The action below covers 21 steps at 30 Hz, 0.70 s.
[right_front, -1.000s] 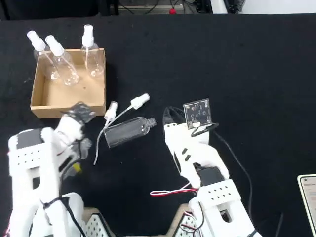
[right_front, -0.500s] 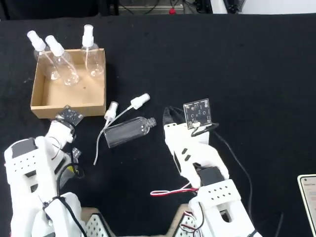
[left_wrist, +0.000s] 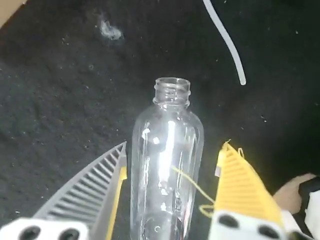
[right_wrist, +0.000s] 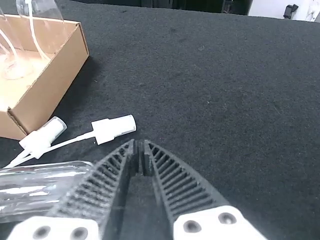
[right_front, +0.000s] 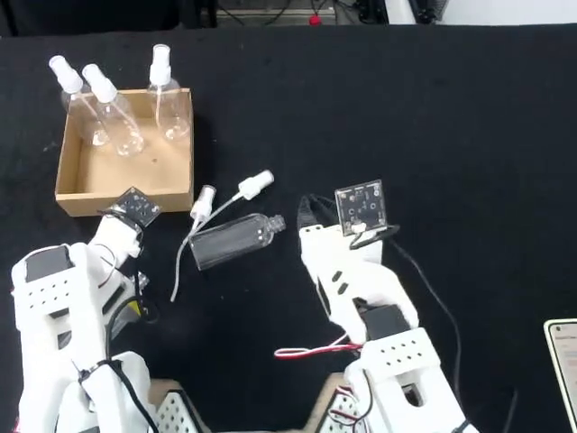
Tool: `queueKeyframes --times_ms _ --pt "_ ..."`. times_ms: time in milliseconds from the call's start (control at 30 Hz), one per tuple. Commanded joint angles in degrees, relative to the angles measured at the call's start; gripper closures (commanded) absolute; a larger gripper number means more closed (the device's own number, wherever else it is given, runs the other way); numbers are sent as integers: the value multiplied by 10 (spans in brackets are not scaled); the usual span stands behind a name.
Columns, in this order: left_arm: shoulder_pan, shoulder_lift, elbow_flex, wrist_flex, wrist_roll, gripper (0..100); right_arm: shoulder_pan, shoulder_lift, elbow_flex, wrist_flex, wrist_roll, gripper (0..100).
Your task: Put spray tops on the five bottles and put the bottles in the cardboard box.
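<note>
Black desk [right_front: 451, 108]; left pincer [left_wrist: 174, 145] straddles clear plastic bottle [left_wrist: 167, 170] (grip unclear); shut, empty right pincer [right_wrist: 140, 144] should fetch white spray top [right_wrist: 114, 127].

Motion at the left arm [right_front: 68, 289] alone. Pulled back and to the left from a second ago, with the wrist camera board [right_front: 135, 205] sliding leftward along the near wall of the cardboard box [right_front: 90, 202]. Then edged forward and right again over the last half second, ending short of where it started.
</note>
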Motion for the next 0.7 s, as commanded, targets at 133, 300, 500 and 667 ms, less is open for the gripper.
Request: queueKeyframes --times_ms 133,300,500,667 --pt "7 35 -12 -11 3 728 5 -15 -11 -11 -3 987" --pt "6 121 -16 -62 40 732 5 -15 -11 -11 -3 987" --pt "6 160 -40 -78 36 733 5 -15 -11 -11 -3 987" --pt "6 159 -41 -78 34 733 5 -15 -13 -11 -3 987"
